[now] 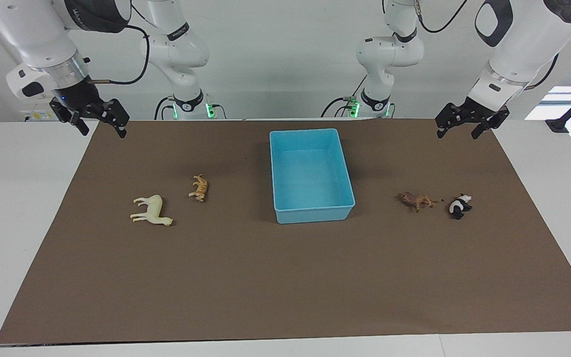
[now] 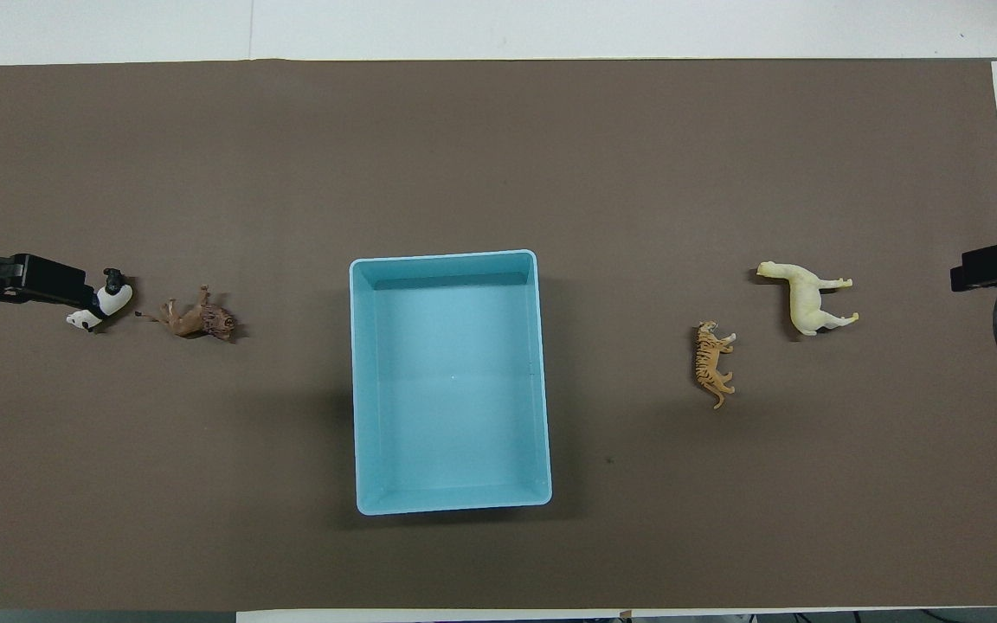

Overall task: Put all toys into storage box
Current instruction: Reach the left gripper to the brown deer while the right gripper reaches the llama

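The light blue storage box [image 1: 314, 214] stands empty in the middle of the brown mat; it also shows in the overhead view [image 2: 451, 505]. The cream-yellow horse [image 1: 151, 210] [image 2: 806, 298] and the orange tiger [image 1: 199, 188] [image 2: 712, 352] lie on their sides toward the right arm's end. The brown lion [image 1: 417, 200] [image 2: 198, 320] and the panda [image 1: 460, 206] [image 2: 100, 303] lie toward the left arm's end. My right gripper [image 1: 101, 125] [image 2: 987, 266] is open and empty, raised over the mat's edge. My left gripper [image 1: 460, 131] [image 2: 40, 281] is open and empty, raised over the mat's edge, apart from the panda.
The brown mat [image 1: 285, 277] covers most of the white table [image 1: 18, 208]. Both arm bases stand at the table's edge nearest the robots. A dark stand [image 1: 570, 116] sits off the mat at the left arm's end.
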Robot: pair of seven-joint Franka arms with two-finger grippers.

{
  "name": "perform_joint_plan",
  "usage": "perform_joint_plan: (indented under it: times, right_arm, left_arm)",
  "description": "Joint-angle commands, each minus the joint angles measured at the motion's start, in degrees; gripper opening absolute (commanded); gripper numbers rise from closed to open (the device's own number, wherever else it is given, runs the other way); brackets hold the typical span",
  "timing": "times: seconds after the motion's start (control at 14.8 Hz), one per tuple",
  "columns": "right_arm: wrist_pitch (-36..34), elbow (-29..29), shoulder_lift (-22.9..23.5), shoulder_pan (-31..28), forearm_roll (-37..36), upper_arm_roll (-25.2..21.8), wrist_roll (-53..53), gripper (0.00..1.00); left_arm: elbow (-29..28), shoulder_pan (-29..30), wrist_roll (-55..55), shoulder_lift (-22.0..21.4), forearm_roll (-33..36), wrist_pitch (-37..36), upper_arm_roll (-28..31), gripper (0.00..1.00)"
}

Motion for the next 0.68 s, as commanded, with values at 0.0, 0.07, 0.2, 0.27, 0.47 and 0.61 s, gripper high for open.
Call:
perform_joint_plan:
  times: [0.0, 0.07, 0.2, 0.27, 0.47, 0.61]
  right_arm:
    - [0.7, -1.4, -1.1, -0.7, -1.3, 0.5, -2.2, 1.00]
    - [0.5, -1.4, -1.1, -0.7, -1.3, 0.5, -2.2, 1.00]
    - [0.3, -1.4, -1.2, -0.5, -1.3, 0.6, -1.8, 1.00]
    - [0.3, -1.4, -1.2, -0.4, -1.3, 0.6, -1.8, 1.00]
    - [0.2, -1.4, -1.2, -0.3, -1.3, 0.6, -1.8, 1.00]
    - [0.2, -1.4, -1.2, -0.3, -1.3, 0.6, -1.9, 1.00]
  left_arm:
    - [0.8, 0.1, 0.9, 0.4, -0.3, 0.3, 0.2, 1.00]
    - [0.8, 0.1, 0.8, 0.4, -0.3, 0.4, 0.2, 1.00]
    - [0.3, 0.3, 1.2, 0.2, -0.1, 0.4, 0.2, 1.00]
    - [-0.7, 0.4, 0.9, -0.3, -0.1, 0.5, 0.2, 1.00]
    - [-6.2, 0.6, -0.1, -2.4, 0.0, 6.8, 0.3, 1.00]
    - [-11.5, 1.5, -0.3, -4.3, 0.1, 14.0, 0.5, 1.00]
